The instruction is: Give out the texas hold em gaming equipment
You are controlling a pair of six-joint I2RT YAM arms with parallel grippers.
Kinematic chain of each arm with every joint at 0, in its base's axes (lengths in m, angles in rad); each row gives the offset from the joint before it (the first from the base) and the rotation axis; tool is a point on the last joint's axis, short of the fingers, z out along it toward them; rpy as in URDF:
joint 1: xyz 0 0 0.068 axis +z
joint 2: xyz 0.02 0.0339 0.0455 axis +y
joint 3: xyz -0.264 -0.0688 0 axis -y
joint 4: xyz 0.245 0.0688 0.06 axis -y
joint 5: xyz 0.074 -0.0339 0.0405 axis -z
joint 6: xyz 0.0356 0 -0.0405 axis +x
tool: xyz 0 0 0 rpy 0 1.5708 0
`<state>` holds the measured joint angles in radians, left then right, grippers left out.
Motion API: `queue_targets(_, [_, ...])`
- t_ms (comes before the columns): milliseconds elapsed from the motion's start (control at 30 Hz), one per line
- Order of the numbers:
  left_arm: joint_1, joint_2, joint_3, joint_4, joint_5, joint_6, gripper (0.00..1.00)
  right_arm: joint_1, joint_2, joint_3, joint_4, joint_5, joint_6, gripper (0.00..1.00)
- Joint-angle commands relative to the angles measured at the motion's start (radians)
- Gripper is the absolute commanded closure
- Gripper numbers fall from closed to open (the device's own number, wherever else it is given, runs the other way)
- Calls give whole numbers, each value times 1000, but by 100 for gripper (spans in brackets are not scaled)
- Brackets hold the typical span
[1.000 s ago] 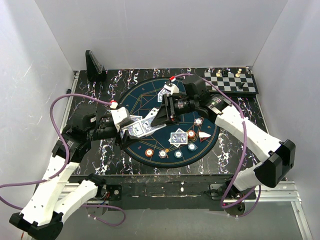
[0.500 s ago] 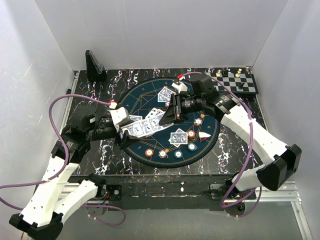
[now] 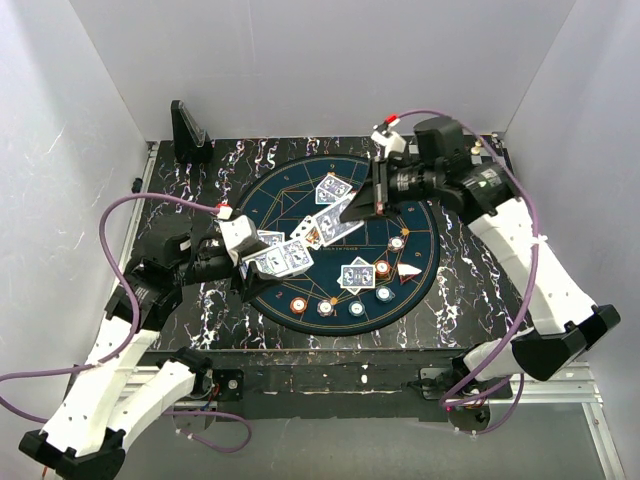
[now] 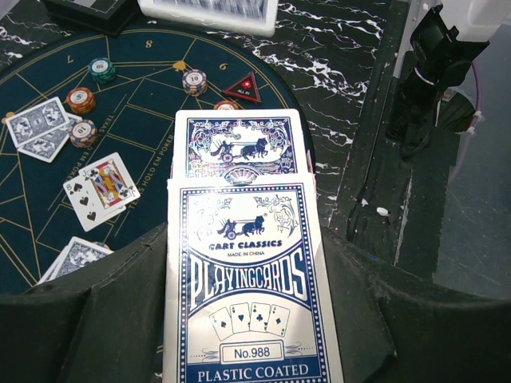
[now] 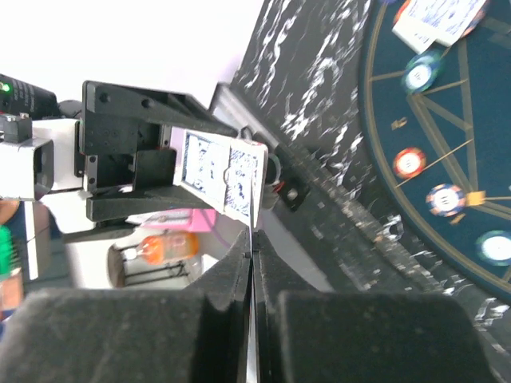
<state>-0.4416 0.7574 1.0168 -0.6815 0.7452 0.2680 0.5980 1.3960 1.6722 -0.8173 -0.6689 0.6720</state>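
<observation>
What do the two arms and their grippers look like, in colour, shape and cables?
Both the left arm and the right arm have white boxy links with black joints. A purple cable runs along each one. The left gripper and right gripper have black, flat fingers, behind a white block tipped red.

- The right hand (image 5: 251, 267) fills the bottom of the view. Its dark fingers (image 5: 144, 335) are pressed together on a playing card (image 5: 251, 239), seen edge-on as a thin pale line.
- Just above the card's tip, the left hand (image 5: 209, 169) grips a pack of cards (image 5: 231, 187) with a blue-and-white pattern.
- The round dark-blue mat (image 5: 471, 120) lies on the black marbled bench (image 5: 319, 96).
- Four chips (image 5: 409, 162), teal and orange, sit in a row inside the mat's rim, toward the bench edge.
- Blurred cards (image 5: 439, 17) lie further in.
</observation>
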Motion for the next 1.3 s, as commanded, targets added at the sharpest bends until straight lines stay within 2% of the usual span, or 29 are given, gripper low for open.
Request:
queue_targets(0, [-3,-18,-9,48,23,-39,97,-59,4,115,-138,72,-113,98])
queue_targets(133, [-3,-23,15,51,49,-67,98,-55,81,133,-200,193,-186,99])
queue_targets(267, [-3,-24,61,54,92,-101,98,0,210,162,-246,470,-258,99])
queue_targets(367, [-3,-29,86,56,106,-112,98,52,349,248,-281,664,-299,99])
queue_targets(467, [-3,-36,94,54,117,-115,98,92,487,352,-315,923,-330,99])
queue_targets(800, [-3,-67,104,51,115,-119,98,238,848,561,-257,1371,-468,99])
queue_targets(900, [-3,-72,105,45,117,-119,98,282,923,590,-206,1465,-535,99])
queue_targets(1267, [-3,-69,100,45,111,-118,98,332,1034,566,-135,1563,-592,99])
